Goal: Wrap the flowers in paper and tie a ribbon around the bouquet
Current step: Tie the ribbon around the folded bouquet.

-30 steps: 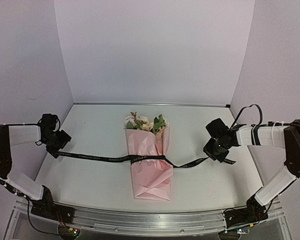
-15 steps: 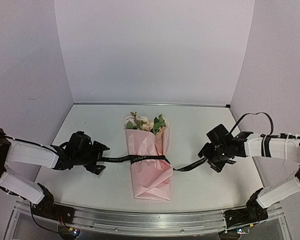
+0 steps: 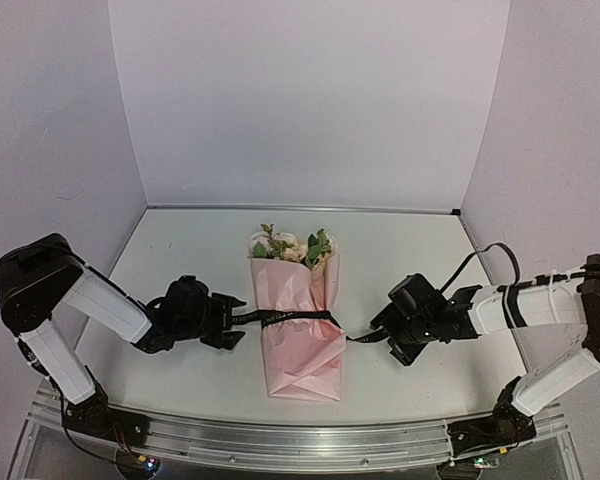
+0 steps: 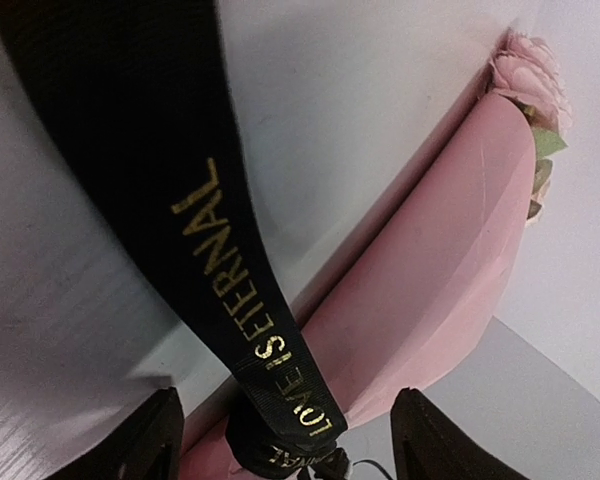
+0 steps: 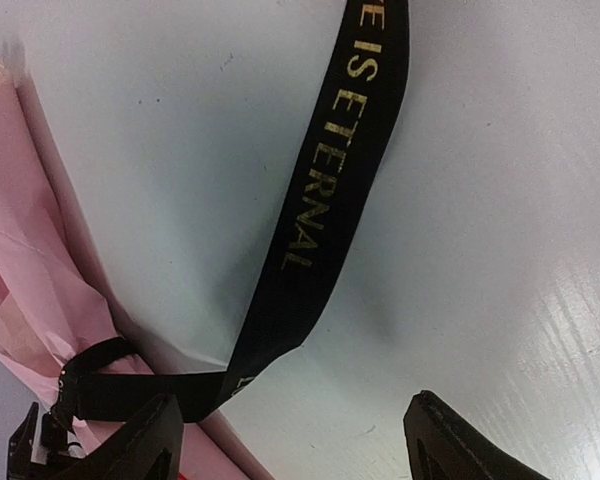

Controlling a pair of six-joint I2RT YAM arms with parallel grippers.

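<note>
Left gripper [image 3: 237,320] and right gripper [image 3: 379,334] both wide, astride ribbon [image 3: 292,318] beside bouquet [image 3: 295,285]. Risk: closing pinches paper [image 3: 302,362], not ribbon.

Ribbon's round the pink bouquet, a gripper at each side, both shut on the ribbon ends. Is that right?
Not quite: the wrist views show the left gripper and right gripper open, the ribbon ungripped between spread fingers. The rest holds: it circles the bouquet, a gripper each side.

Overhead plus wrist close-ups on ribbon [image 4: 220,260]
</note>
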